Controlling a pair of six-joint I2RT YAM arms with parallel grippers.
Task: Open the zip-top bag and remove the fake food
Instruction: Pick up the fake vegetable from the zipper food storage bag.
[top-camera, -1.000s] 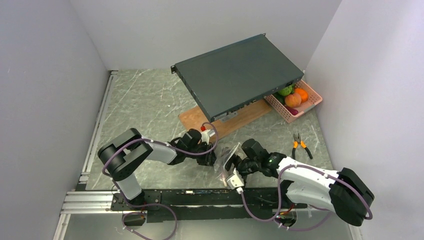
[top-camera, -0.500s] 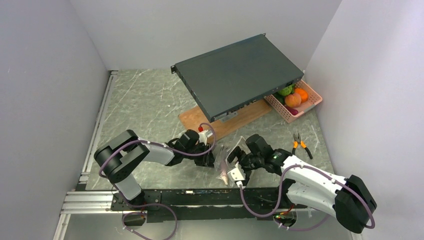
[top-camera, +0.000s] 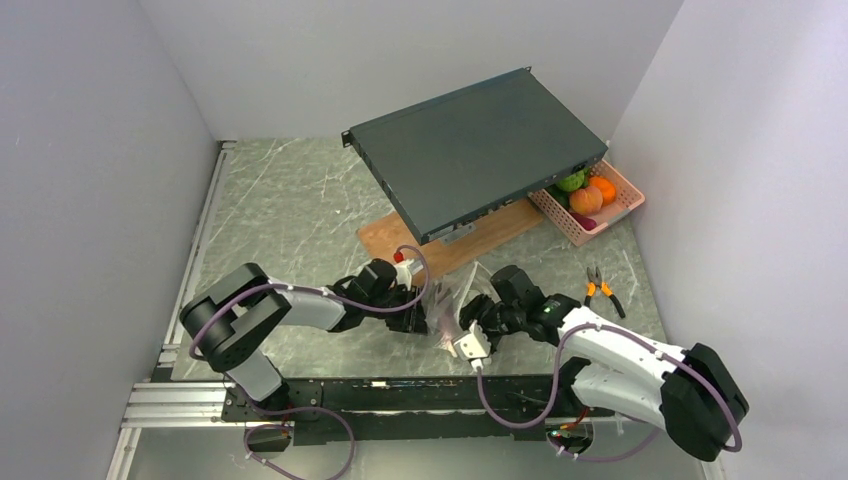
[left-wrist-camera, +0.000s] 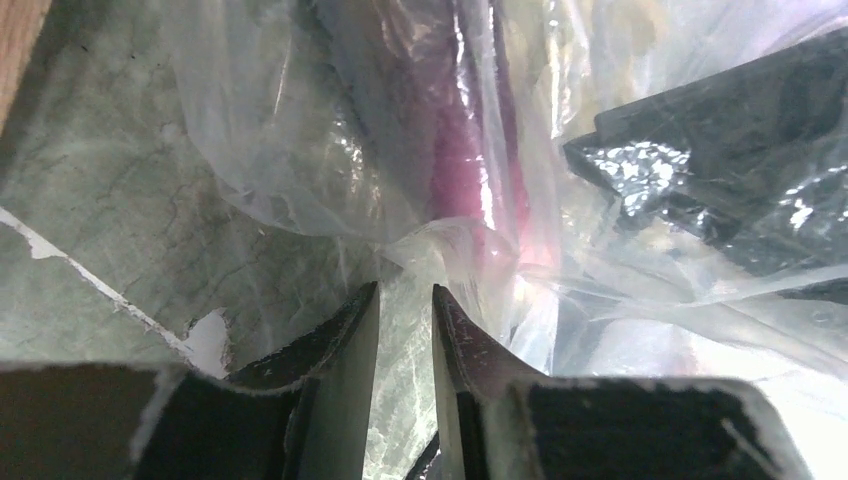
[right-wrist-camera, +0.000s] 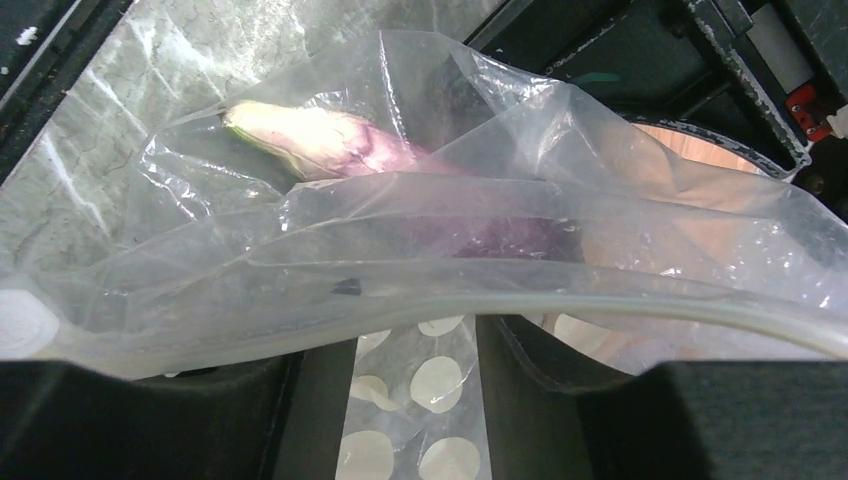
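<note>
The clear zip-top bag (top-camera: 455, 300) lies crumpled on the marble table between my two grippers. A purple and cream piece of fake food (right-wrist-camera: 330, 140) lies inside the zip-top bag (right-wrist-camera: 560, 230); it also shows as a purple shape (left-wrist-camera: 460, 150) through the film. My left gripper (left-wrist-camera: 405, 290) (top-camera: 422, 318) sits at the bag's left side, its jaws a narrow gap apart, with a bunched fold just beyond the tips. My right gripper (right-wrist-camera: 415, 345) (top-camera: 465, 318) is open at the bag's right side. Dotted film lies between its fingers, and the zip strip (right-wrist-camera: 600, 305) crosses their tips.
A dark flat metal case (top-camera: 475, 150) leans over a wooden board (top-camera: 400, 235) behind the bag. A pink basket (top-camera: 620, 210) at the right wall holds orange and green fake food (top-camera: 585, 197). Orange-handled pliers (top-camera: 600, 288) lie to the right. A black rail (top-camera: 380, 395) runs along the front edge.
My right gripper has pushed toward the back against the bag, and its jaws have narrowed around the film. The left gripper has shifted slightly left. The bag has bunched up between them.
</note>
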